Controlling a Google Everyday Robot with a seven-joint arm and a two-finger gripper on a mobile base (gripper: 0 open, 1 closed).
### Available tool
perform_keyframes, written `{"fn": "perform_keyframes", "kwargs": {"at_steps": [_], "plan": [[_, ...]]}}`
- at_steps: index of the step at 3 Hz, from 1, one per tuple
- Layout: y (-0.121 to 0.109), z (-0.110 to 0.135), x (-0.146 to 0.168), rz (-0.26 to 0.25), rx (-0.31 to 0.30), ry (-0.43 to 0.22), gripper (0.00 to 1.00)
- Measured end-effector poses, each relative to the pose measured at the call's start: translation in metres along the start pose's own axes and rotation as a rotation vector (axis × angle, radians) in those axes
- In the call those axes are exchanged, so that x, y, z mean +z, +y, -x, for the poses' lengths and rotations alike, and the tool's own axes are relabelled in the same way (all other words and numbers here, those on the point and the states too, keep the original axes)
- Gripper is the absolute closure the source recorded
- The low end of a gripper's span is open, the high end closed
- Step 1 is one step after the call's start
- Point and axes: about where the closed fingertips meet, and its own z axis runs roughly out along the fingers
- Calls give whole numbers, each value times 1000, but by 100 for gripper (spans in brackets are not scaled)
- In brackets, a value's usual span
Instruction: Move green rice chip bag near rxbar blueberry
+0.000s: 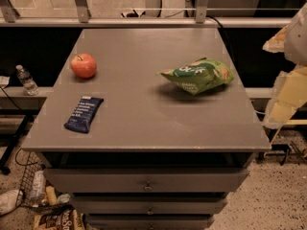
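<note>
tool [286,99] right of green bag [199,75] (apart)

Only a slice of the robot shows, along the right edge of the view. Its arm [298,32] has a smooth, rounded shell, white to pale grey, and the frame cuts most of it off. From the shell's lower left juts a wedge-shaped part [276,41], tan-orange with a paler rim. Below that sits the gripper [288,97], just off the right side of the grey table [144,119]. It is made of flat, angular panels in pale cream-yellow, with straight edges and darker seams where the panels meet. The lowest panel narrows toward the left.
</note>
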Motion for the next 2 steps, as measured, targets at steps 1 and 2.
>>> {"fn": "perform_keyframes", "kwargs": {"at_steps": [1,2], "plan": [[-1,1,0,-6,-1,-3,0],[-11,24,17,-15,-34,-51,0]]}}
